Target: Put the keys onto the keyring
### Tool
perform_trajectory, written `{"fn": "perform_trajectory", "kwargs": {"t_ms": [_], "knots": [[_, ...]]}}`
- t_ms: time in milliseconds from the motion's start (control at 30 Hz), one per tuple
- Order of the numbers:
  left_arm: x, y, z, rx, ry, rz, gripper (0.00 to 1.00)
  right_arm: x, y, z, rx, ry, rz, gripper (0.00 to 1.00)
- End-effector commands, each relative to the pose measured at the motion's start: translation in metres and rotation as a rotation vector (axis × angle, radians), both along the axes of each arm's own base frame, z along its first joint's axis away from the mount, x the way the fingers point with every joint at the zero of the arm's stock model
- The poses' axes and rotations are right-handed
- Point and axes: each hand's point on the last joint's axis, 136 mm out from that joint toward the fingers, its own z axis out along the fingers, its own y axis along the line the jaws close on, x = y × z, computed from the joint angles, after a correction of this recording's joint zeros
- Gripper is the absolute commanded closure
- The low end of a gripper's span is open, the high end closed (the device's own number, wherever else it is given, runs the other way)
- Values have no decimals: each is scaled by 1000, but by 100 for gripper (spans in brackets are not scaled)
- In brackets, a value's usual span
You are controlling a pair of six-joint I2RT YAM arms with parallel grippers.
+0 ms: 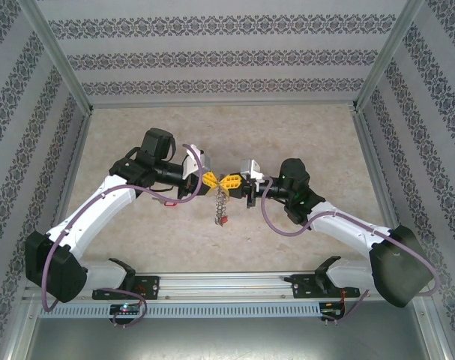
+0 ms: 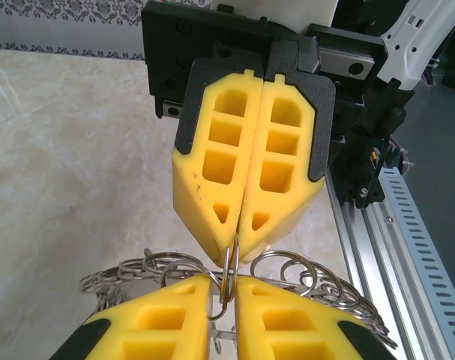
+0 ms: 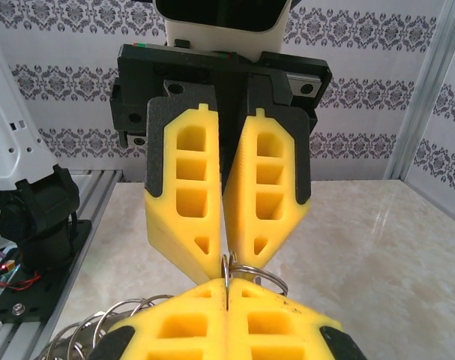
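The right gripper (image 2: 239, 249), at the upper middle of the left wrist view, is pressed fully closed. Its yellow tips pinch an upright loop of the keyring (image 2: 161, 267). The left gripper (image 3: 226, 256), at the top middle of the right wrist view, is closed down to a slim gap with that same loop between its tips. Whether its pads actually bite the wire cannot be told.

In the top view the two meet tip to tip at the centre of the frame. The keyring hangs below them as a short string of loops, with a red-tagged key (image 1: 223, 220) at its lower end. Whether that key touches the table (image 1: 137, 127) is unclear.

The step looks like working a key onto the pinched loop. It would go best with the right gripper holding the wire steady while the left makes only small moves in line with the loop's plane. Pulling the tips apart could twist the loop or let it slip. The spare loops fanning out to both sides under the fingers could snag.

Bare table lies open all around the grippers. The patterned walls (image 1: 32, 112) stand well off at the left, right and top of the frame. The rail (image 1: 234, 283) along the bottom is the nearest edge.
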Motion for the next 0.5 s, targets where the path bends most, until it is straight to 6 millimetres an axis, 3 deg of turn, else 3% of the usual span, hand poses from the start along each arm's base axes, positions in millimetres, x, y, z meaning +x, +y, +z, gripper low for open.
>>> {"fn": "perform_trajectory", "kwargs": {"t_ms": [0, 167, 267, 467], "knots": [[-8, -4, 15, -51, -39, -41, 84, -7, 5, 35, 65, -111, 29, 100], [-9, -7, 13, -60, -19, -54, 89, -7, 7, 34, 64, -113, 29, 100], [-11, -9, 11, -59, -4, -65, 100, -7, 9, 34, 63, -111, 30, 100], [-6, -4, 6, -25, -20, -19, 100, -6, 7, 22, 7, -104, 25, 100]]}}
